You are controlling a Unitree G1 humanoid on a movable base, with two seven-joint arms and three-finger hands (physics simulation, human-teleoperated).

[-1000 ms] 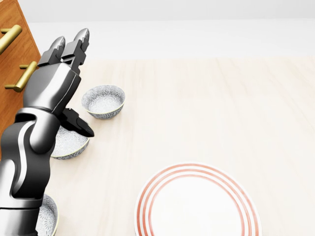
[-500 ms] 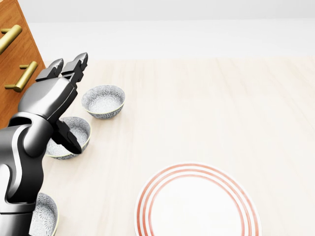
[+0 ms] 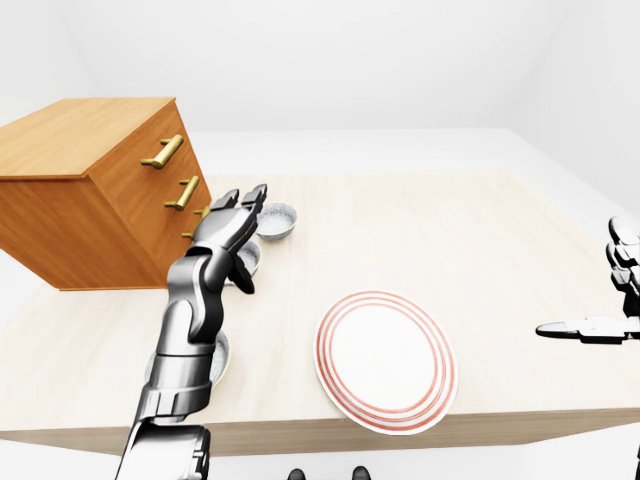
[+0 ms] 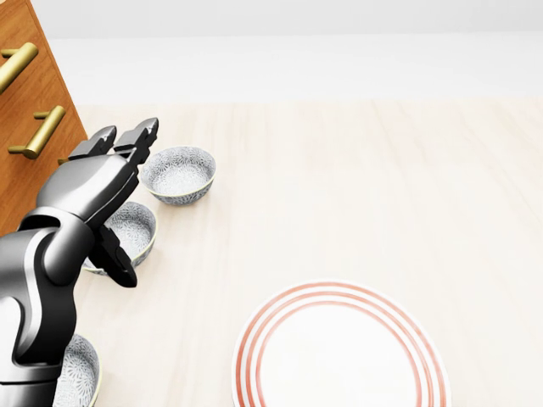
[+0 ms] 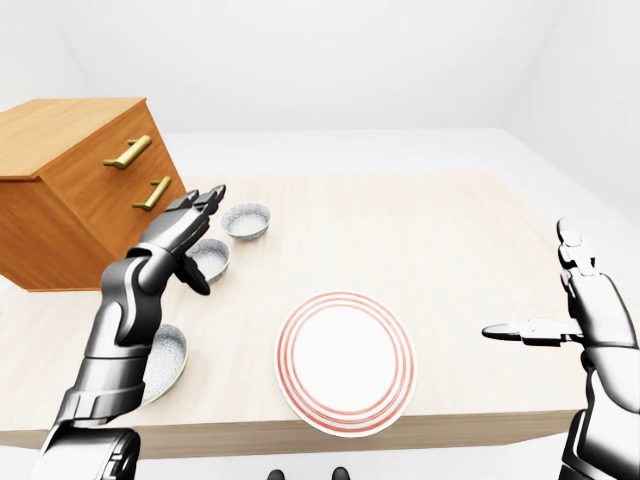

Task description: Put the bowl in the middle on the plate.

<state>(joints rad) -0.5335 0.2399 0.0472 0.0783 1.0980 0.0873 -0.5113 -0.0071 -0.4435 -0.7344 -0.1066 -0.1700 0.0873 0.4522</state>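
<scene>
Three patterned bowls stand in a line at the left of the head view: the upper bowl (image 4: 178, 174), the middle bowl (image 4: 133, 229) and the lower bowl (image 4: 78, 373). A white plate with red rings (image 4: 339, 360) lies at the bottom centre. My left hand (image 4: 125, 203) hovers over the left side of the middle bowl, open. Its fingers (image 4: 136, 136) point up the view and its thumb (image 4: 119, 270) hangs by the bowl's near rim. My arm hides part of the middle and lower bowls. My right hand (image 5: 535, 285) is open, far right, over the table.
A wooden drawer cabinet with brass handles (image 4: 25, 102) stands on the table just left of the bowls, close to my left hand. The light wooden table (image 4: 382, 186) stretches to the right of the bowls and above the plate.
My left hand has come down the head view, its fingertips dropping from beside the cabinet to the upper bowl's level. More of the middle bowl now shows. Bowls and plate have not moved.
</scene>
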